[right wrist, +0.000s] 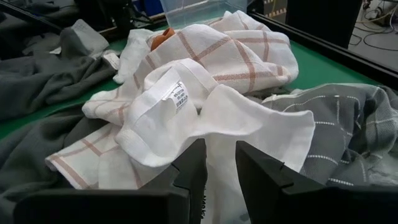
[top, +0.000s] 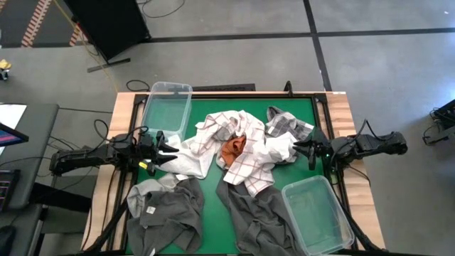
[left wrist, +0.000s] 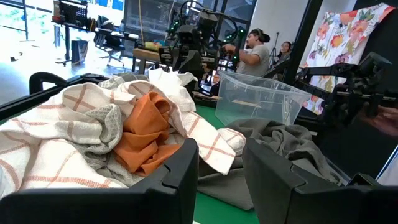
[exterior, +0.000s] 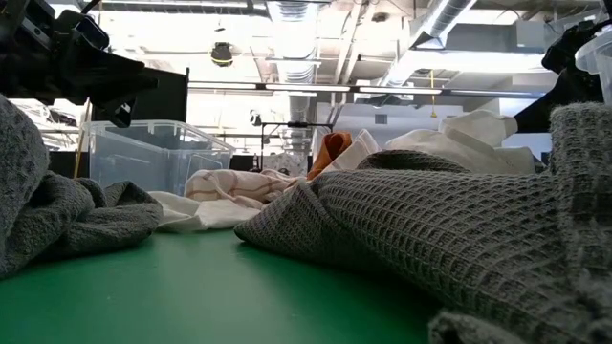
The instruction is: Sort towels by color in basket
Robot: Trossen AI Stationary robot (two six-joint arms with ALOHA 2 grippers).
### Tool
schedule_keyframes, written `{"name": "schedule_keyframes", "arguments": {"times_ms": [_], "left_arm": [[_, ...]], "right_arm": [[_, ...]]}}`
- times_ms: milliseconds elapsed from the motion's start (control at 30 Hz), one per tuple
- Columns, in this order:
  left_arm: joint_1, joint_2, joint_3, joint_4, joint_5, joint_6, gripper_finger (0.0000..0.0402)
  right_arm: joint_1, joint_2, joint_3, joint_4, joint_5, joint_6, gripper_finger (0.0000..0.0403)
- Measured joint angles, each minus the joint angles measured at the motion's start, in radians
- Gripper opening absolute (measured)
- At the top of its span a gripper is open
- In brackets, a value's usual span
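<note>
A heap of towels lies mid-table: white ones with thin reddish grid lines (top: 242, 153), a rust orange one (top: 233, 148) tucked among them, a grey one with pale grid lines (top: 288, 122), and two dark grey ones (top: 167, 210) (top: 256, 213) toward the near edge. My left gripper (top: 169, 151) (left wrist: 221, 171) is open at the heap's left edge, with the white towel (left wrist: 56, 143) and the orange one (left wrist: 146, 134) just ahead of its fingers. My right gripper (top: 297, 148) (right wrist: 219, 171) is at the heap's right edge, part open just short of a plain white towel (right wrist: 217, 118). My right gripper has the white towel beyond and below its two fingers (right wrist: 189, 171); the gap between them is empty. The fingers come in low from the table's right side. The towel lies slack on the heap and the table, not lifted.
One clear plastic bin (top: 168, 107) stands at the far left of the table and another (top: 316, 213) at the near right. Bare green mat (top: 213, 227) shows between the dark grey towels. People (left wrist: 252, 50) stand in the room beyond the table.
</note>
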Motion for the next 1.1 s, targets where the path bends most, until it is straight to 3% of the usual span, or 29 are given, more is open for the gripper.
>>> {"name": "schedule_keyframes", "arguments": {"times_ms": [533,767,933,1100], "left_arm": [[0.000,0.000,0.000,0.000,0.000,0.000,0.0116],[0.000,0.000,0.000,0.000,0.000,0.000,0.0116],[0.000,0.000,0.000,0.000,0.000,0.000,0.0116],[0.000,0.000,0.000,0.000,0.000,0.000,0.0116]], "right_arm": [[0.000,0.000,0.000,0.032,0.003,0.057,0.0118],[-0.003,0.000,0.000,0.203,0.022,0.383,0.0118],[-0.013,0.000,0.000,0.298,0.026,0.365,0.0118],[-0.020,0.000,0.000,0.400,0.025,0.217,0.0118]]}}
